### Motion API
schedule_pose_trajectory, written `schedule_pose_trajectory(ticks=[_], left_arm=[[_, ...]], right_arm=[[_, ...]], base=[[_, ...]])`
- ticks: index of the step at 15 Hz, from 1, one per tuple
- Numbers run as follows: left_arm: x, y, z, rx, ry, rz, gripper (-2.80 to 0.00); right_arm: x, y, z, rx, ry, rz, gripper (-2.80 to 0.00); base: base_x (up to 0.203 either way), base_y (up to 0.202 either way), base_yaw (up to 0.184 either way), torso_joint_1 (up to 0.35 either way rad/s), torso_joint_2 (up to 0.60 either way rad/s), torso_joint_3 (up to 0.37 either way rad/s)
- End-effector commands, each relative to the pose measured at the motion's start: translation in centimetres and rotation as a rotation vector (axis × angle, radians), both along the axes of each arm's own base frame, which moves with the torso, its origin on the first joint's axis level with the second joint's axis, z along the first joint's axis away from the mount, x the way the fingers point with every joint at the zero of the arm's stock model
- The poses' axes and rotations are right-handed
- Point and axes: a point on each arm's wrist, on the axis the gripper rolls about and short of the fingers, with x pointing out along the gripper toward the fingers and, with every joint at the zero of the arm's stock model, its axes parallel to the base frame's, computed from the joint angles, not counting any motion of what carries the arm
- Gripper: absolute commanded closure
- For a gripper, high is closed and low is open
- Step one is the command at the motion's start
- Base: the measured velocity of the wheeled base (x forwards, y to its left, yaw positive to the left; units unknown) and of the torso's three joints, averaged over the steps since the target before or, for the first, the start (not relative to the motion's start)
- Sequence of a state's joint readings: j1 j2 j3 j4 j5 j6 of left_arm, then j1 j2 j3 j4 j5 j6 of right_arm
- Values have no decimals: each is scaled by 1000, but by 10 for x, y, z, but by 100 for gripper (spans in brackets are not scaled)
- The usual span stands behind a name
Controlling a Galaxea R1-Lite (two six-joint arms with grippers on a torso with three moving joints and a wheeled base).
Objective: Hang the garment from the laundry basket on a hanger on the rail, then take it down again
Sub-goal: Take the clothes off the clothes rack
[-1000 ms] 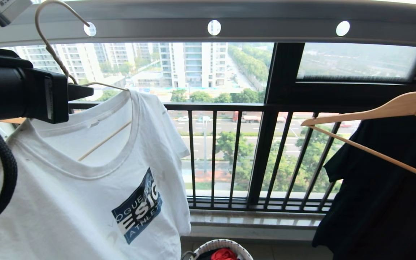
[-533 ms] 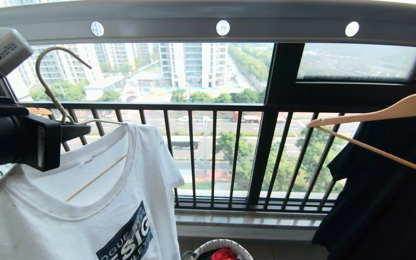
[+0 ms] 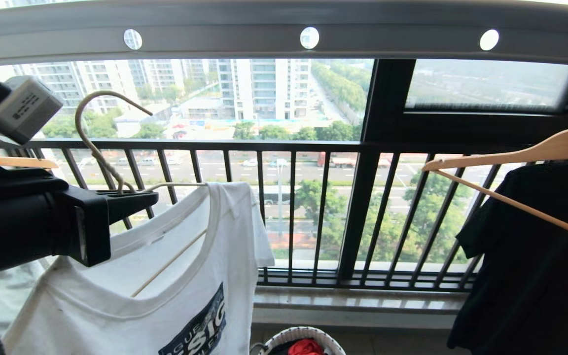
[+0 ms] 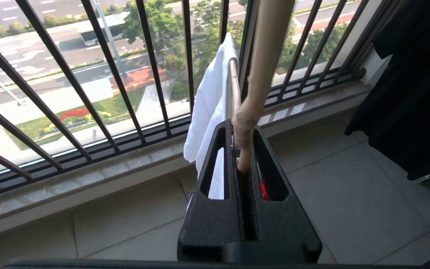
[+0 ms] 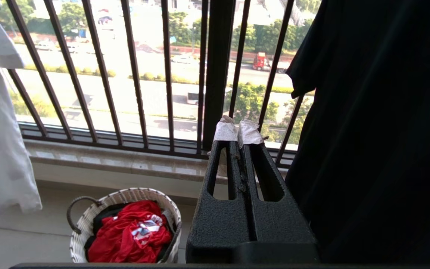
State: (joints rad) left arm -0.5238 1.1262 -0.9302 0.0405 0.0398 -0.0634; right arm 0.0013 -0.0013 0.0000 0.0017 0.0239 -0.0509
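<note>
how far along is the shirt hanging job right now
Not done yet: the white T-shirt sits on the wire hanger, whose hook hangs free below the rail. In hand: the left gripper, jaws shut on the hanger's neck, carries it. Left: setting it down, perhaps by the laundry basket. The right gripper idles, shut.

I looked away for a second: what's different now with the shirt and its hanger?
The hanger has come off the rail: its hook was in a hole there a second ago and now hangs free below. The left pincer stays shut on its neck and has carried it and the white T-shirt downward. The laundry basket, black shirt and right pincer look unchanged.
</note>
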Motion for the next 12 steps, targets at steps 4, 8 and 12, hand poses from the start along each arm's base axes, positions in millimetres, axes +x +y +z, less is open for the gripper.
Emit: schedule_pose_trajectory(ticks=[4,8,12], left_arm=[[51,-31,-42,31,111,-2,0],[82,-51,-82,12,112,-1,0],[104,-64,-100,-83,53,11,0]], right_arm=[[0,0,0,-3,1,1,0],[0,0,0,-1,2,1,0],[0,0,0,-8,1,-1,0]], base=[[0,0,0,0,0,0],[0,0,0,0,0,0],[0,0,0,0,0,0]])
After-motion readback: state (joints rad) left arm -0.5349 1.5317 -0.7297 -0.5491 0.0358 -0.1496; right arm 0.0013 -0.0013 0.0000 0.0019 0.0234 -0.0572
